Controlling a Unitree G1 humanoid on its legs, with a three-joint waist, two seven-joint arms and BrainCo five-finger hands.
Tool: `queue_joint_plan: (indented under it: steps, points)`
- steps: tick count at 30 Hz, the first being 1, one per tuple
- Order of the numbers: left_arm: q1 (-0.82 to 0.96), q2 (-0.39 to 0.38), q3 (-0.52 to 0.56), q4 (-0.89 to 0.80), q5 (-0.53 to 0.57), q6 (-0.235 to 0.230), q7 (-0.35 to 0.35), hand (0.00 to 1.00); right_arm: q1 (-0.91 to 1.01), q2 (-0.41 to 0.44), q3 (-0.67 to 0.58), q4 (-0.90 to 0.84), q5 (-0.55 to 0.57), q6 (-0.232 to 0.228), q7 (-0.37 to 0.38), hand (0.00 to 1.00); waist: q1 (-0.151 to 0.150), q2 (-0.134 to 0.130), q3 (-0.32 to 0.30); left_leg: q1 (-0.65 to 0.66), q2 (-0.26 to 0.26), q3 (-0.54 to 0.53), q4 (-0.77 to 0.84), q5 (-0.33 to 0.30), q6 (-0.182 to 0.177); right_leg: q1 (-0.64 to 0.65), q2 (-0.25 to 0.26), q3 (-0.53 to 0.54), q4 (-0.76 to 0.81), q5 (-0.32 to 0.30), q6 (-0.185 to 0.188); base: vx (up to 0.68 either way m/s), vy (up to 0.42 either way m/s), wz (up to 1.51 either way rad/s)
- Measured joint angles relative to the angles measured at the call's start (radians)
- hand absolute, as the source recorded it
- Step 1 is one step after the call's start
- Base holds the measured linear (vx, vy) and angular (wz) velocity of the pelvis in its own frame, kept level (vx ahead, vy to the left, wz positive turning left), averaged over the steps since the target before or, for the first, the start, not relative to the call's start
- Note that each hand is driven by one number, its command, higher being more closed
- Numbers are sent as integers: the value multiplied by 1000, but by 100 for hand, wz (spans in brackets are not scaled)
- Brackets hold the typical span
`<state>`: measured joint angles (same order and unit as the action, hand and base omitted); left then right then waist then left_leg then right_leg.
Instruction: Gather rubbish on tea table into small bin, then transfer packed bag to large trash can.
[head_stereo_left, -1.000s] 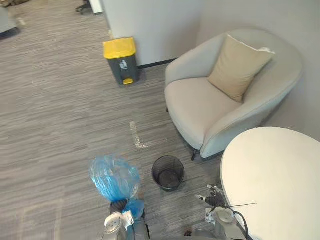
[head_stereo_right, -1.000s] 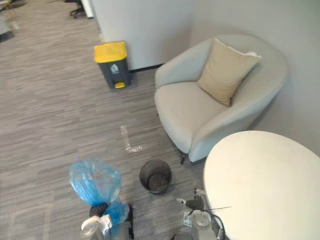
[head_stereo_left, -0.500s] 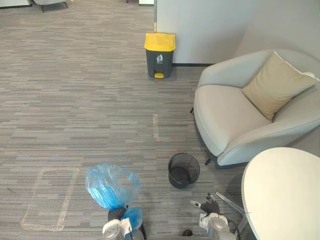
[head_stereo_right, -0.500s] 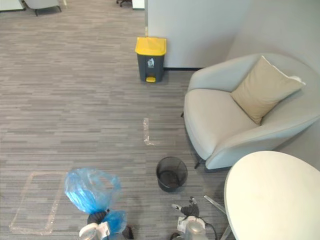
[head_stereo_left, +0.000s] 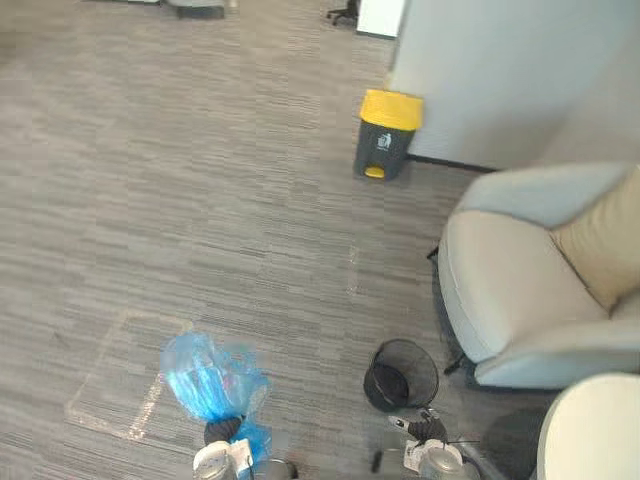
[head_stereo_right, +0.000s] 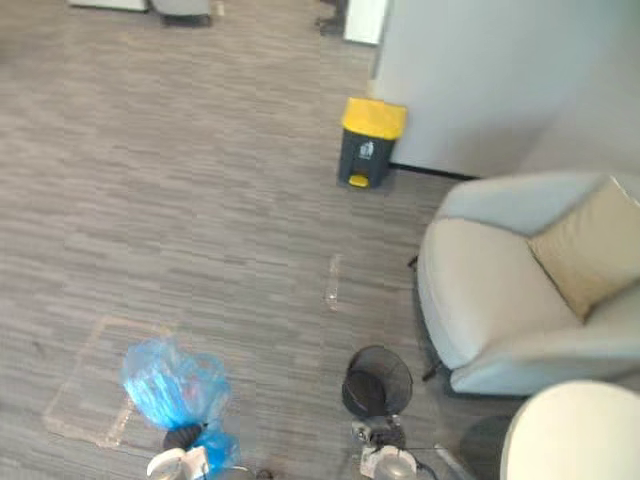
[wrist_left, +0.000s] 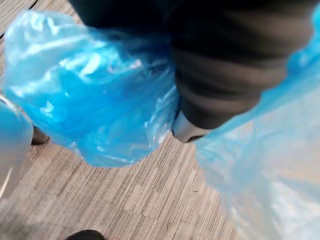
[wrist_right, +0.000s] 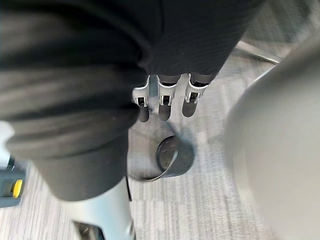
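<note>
My left hand (head_stereo_left: 222, 432) holds a filled blue plastic bag (head_stereo_left: 210, 375) by its gathered neck, low in the eye views. The bag bulges above the hand, and a blue tail hangs beside it. In the left wrist view the blue bag (wrist_left: 95, 95) wraps round the dark cover of the left hand (wrist_left: 235, 70). My right hand (wrist_right: 160, 97) hangs empty with straight fingers above the small black mesh bin (wrist_right: 167, 160). That bin (head_stereo_left: 400, 373) stands on the carpet, without a liner. The large grey trash can (head_stereo_left: 388, 135) with a yellow lid stands far off by the wall.
A grey armchair (head_stereo_left: 520, 290) with a tan cushion (head_stereo_left: 600, 245) stands at the right. The round white tea table (head_stereo_left: 595, 430) shows at the lower right corner. A taped rectangle (head_stereo_left: 120, 385) marks the carpet left of the bag. A white tape strip (head_stereo_left: 352, 270) lies mid-floor.
The whole picture has shifted: the camera has swung, so the chair and table sit further right and the trash can too. The bag stays in my left hand.
</note>
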<state>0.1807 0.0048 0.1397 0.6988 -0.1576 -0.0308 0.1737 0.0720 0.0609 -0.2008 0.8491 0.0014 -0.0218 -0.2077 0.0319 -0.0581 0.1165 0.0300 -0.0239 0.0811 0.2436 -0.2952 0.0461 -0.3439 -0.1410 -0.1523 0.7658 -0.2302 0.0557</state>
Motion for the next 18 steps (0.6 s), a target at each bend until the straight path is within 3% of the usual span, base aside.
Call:
queue_joint_plan:
  steps: [2,4,5,6,7,8,9,11,13,15,16,17,18]
  points:
    - [-8,-5,0,0,1,0,0,100,0,0,-12,-7,0,-1,0,0,-6,2,1,28,-3,-19,5,-35,-1,-29,58,-4,-82,0,0,349,-32,44]
    - [-13,-17,0,-1,5,-1,-1,100,8,1,-32,-7,0,-4,-4,0,-24,5,-9,83,-17,-69,5,-82,-16,-4,105,-4,-219,52,-74,549,-67,75]
    - [-18,-23,-1,6,12,0,-1,100,13,4,-32,-7,1,-5,-4,0,-29,11,-22,98,-18,-90,10,-99,-24,9,107,-18,-232,19,-104,607,-67,67]
    - [-23,-37,-8,10,19,1,-2,100,12,-10,-36,-5,1,-6,-8,0,-32,47,-43,78,9,-98,69,-108,-34,25,116,-53,-243,6,-107,636,-51,57]
    - [-36,-51,-15,10,20,1,-2,100,6,-19,-32,-7,1,-8,-7,0,-37,69,-41,26,19,-91,194,-91,-62,64,125,-67,-288,0,-113,777,-55,46]
    - [-44,-58,-17,9,19,1,-2,100,4,-22,-30,-7,1,-7,-7,0,-36,82,-34,-19,26,-79,318,-59,-116,116,139,-68,-334,0,-114,651,-51,30]
    - [-47,-57,-19,8,19,0,-6,100,4,-20,-22,-6,4,-5,-7,0,-29,85,-26,-99,52,-48,534,35,-167,207,152,-54,-416,0,-114,644,-35,-6]
    - [-48,-58,2,4,19,-1,-5,100,-11,9,-17,0,24,-3,-9,0,-16,76,-11,-189,114,49,739,-13,-95,351,161,-17,-500,-3,-121,634,18,-27]
    - [-49,-58,4,-10,19,-1,-8,100,-28,10,-13,2,43,-2,-9,0,-2,58,-3,-297,150,110,725,-48,-39,421,146,22,-528,-3,-121,497,83,-44]
    - [-52,-58,7,-22,19,-3,-8,100,-46,9,-16,0,43,-2,-10,0,17,58,2,-398,179,114,592,-46,-42,455,127,51,-527,-3,-120,408,174,-69]
    - [-51,-59,8,-19,19,-2,-8,100,-52,12,-22,0,43,-2,-11,0,25,60,6,-429,186,98,448,-6,-53,478,112,70,-522,-10,-109,553,332,-91]
    - [-38,-65,4,-18,19,-3,-6,100,-35,6,-28,-6,42,-2,-11,0,34,88,-3,-432,200,42,223,212,-82,490,116,103,-504,-49,-43,544,360,-87]
    - [-37,-57,8,-7,19,-4,-6,100,-37,4,-21,6,42,0,-11,0,39,72,-2,-436,188,55,260,194,-82,497,94,129,-496,-68,-22,456,315,-56]
